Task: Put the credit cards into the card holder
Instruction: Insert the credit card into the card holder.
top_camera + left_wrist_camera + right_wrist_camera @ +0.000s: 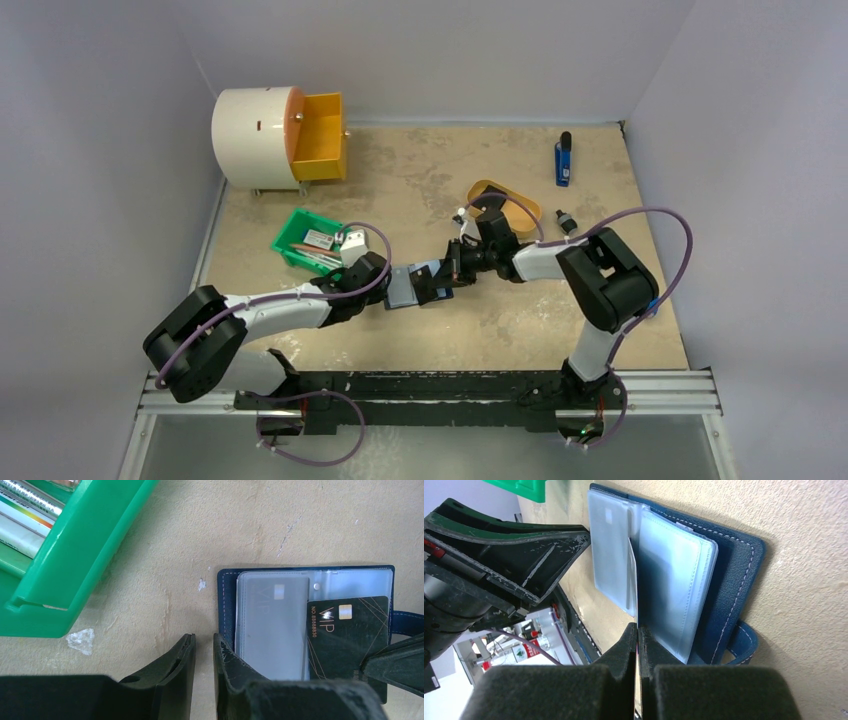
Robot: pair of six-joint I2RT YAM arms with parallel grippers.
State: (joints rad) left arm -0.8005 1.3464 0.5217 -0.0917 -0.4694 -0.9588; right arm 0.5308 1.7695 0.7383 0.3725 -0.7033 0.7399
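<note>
The navy card holder (403, 287) lies open on the table, its clear sleeves facing up (227, 605) (734, 580). One pale card (272, 625) shows through the left sleeve. My right gripper (449, 272) (638, 630) is shut on a black VIP credit card (347, 640). The right wrist view shows that card edge-on (632, 580), its far end between the sleeves. My left gripper (385, 285) (204, 642) sits at the holder's left edge with a narrow gap between its jaws and nothing in it. One finger rests over the navy edge, the other over the table.
A green bin (310, 240) (75, 555) with packets stands just behind the left arm. A mustard oval tray (505, 203) lies behind the right gripper. A white drum with an orange drawer (280, 135) is at the back left, a blue object (564, 160) at the back right.
</note>
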